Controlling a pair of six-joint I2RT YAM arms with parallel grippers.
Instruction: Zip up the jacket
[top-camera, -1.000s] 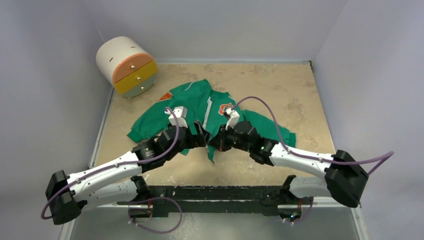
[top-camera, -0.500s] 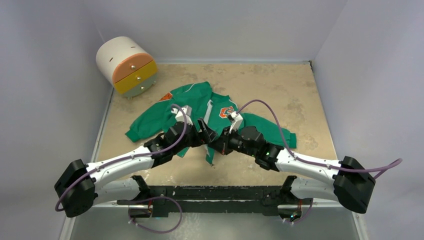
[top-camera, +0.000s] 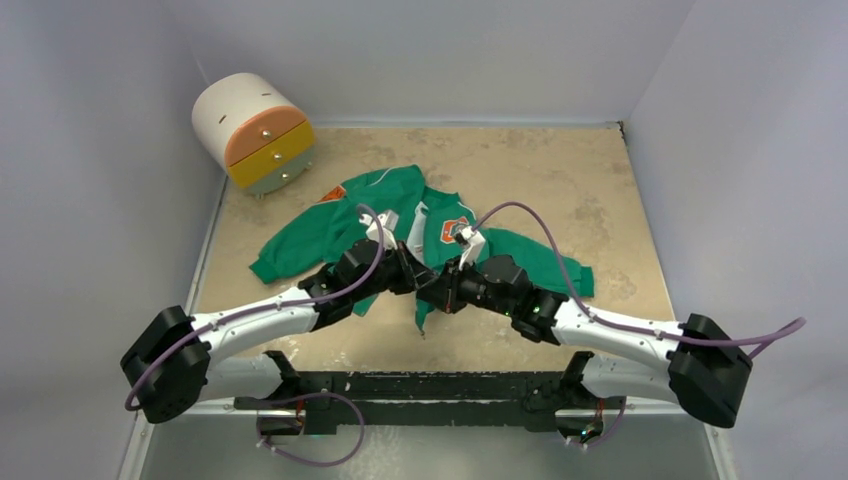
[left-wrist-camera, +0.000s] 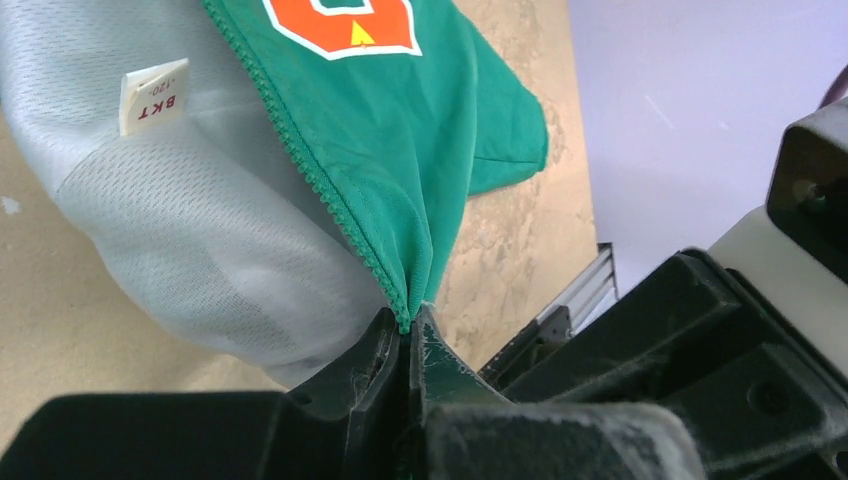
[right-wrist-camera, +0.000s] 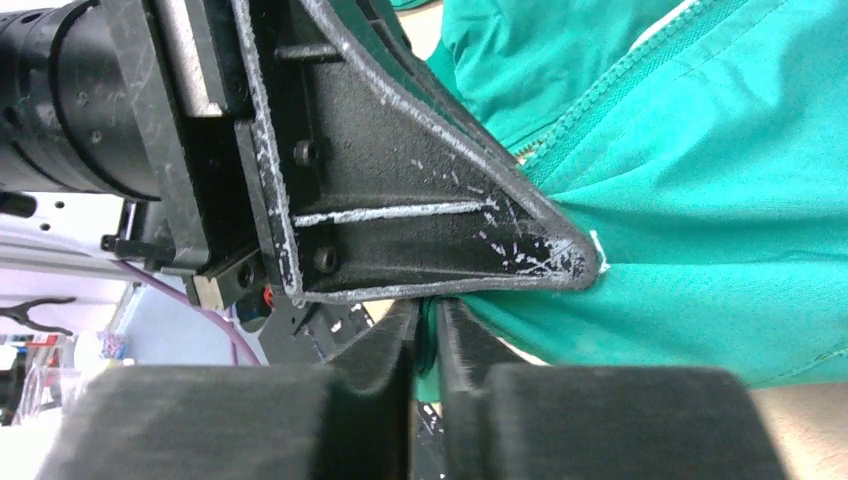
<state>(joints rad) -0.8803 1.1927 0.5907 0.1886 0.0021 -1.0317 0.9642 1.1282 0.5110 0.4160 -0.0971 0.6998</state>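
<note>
Green jacket (top-camera: 395, 195), one (one drawer unit (top-camera: 255, 132))

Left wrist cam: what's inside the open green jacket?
Inside the small green fabric zip-front jacket: pale grey mesh lining with a white sewn-in tag. The lower end of the zipper edge is covered, pinched in the shut left gripper.

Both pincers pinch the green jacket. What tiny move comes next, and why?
Probably ease the left pincer toward the right pincer, lining up the zipper edges: both are shut on the jacket near its bottom edge, and its front lies open.
</note>
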